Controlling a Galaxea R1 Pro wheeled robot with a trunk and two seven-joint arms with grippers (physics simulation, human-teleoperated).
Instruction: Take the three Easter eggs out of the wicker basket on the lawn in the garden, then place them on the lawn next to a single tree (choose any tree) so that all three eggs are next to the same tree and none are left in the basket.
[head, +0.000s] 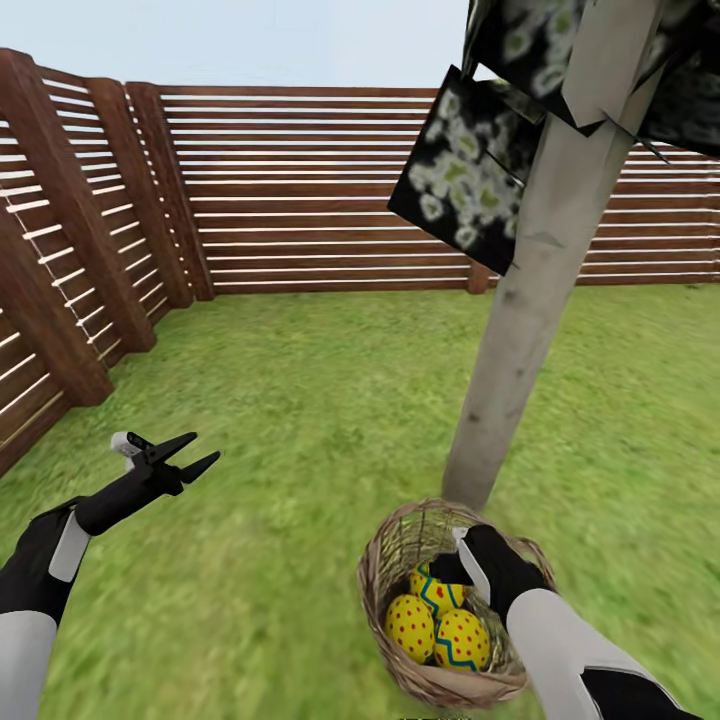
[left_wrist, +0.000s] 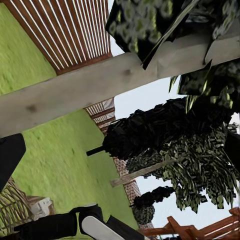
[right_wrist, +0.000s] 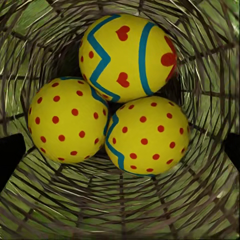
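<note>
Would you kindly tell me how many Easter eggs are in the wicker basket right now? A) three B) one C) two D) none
A: the right wrist view looks straight down into the wicker basket and shows three Easter eggs nestled together inside; the head view also shows them in the basket by the tree, with the right gripper over the basket.
</note>
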